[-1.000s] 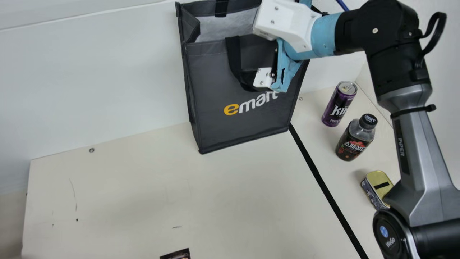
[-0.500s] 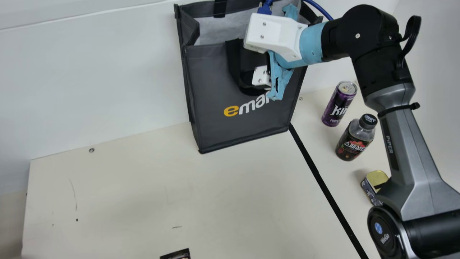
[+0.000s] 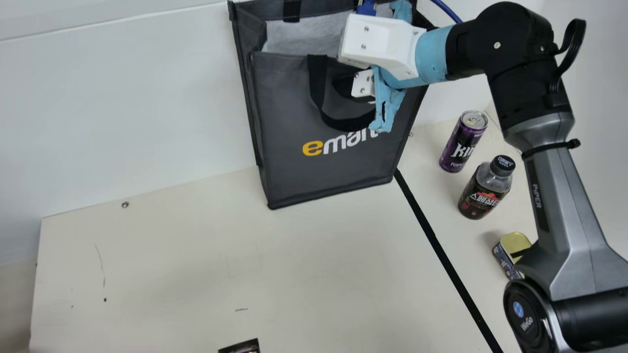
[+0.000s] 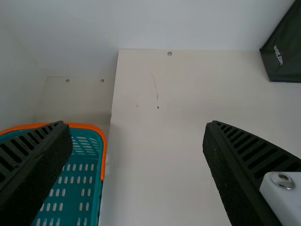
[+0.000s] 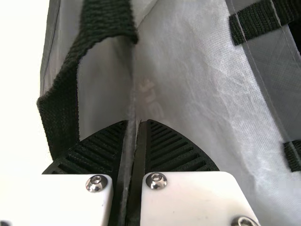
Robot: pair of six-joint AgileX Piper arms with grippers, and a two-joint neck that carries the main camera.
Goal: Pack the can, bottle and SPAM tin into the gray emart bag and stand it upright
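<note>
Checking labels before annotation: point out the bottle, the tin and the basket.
Bottle (image 3: 483, 193): main view, on the labelled body.
Tin (image 3: 514, 242): main view, on the gold top.
Basket (image 4: 105, 150): left wrist view, on the orange rim.

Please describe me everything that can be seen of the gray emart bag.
The gray emart bag stands open and upright on the table, near the pale wall. It looks like stitched fabric, dark outside with orange and white lettering, whitish inside. One black strap handle hangs in a loop over the front; another strap shows at the back. The right gripper is shut on the front panel's upper edge.
</note>
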